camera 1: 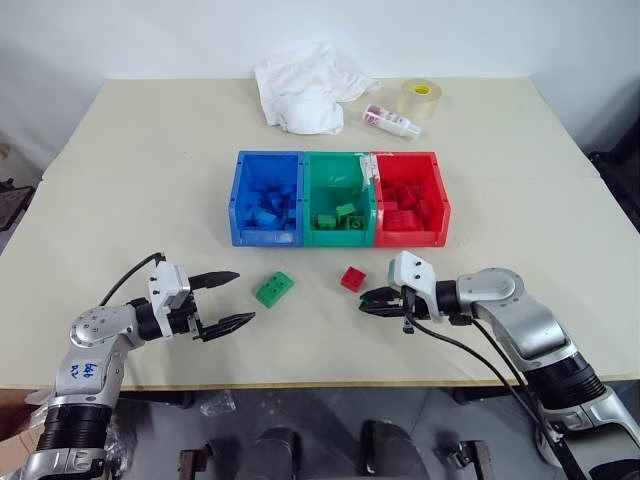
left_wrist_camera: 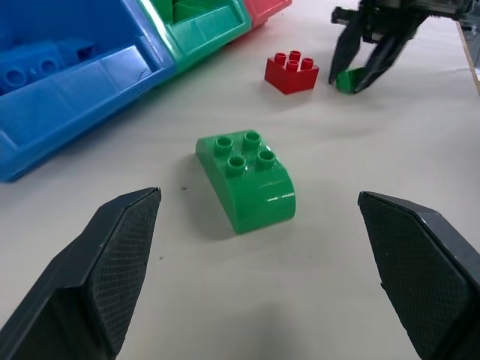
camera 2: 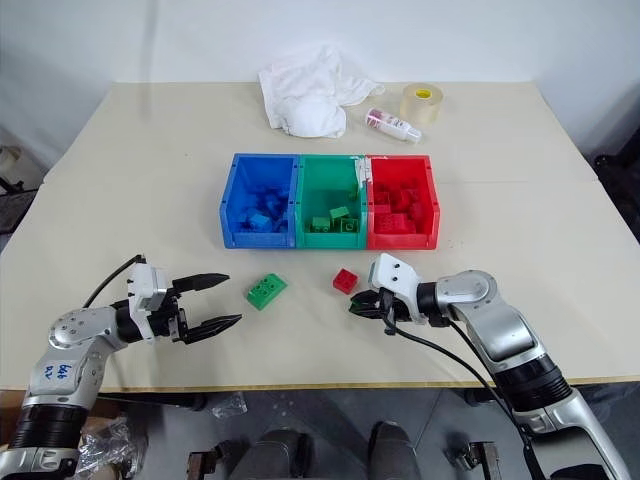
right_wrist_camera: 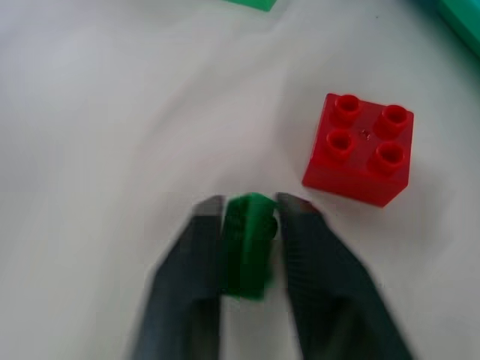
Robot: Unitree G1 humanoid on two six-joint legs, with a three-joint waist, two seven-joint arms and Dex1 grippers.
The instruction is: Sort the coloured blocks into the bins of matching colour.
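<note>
Three joined bins stand mid-table: blue [camera 1: 237, 205], green [camera 1: 338, 158] and red [camera 1: 441, 205], each with blocks of its own colour inside. In front of them lie a green curved block [camera 1: 273, 289] and a red square block [camera 1: 353, 278]. My left gripper [camera 1: 245, 296] is open, level, pointing at the green curved block [left_wrist_camera: 247, 180] from its left and not touching it. Just right of the red block [right_wrist_camera: 360, 150], my right gripper [camera 1: 364, 302] is shut on a small green block [right_wrist_camera: 247, 247] at the table surface.
At the back of the table lie a white cloth [camera 1: 305, 85], a roll of clear tape [camera 1: 420, 98] and a small pink-and-white bottle [camera 1: 392, 120]. The table's front edge runs just below both grippers.
</note>
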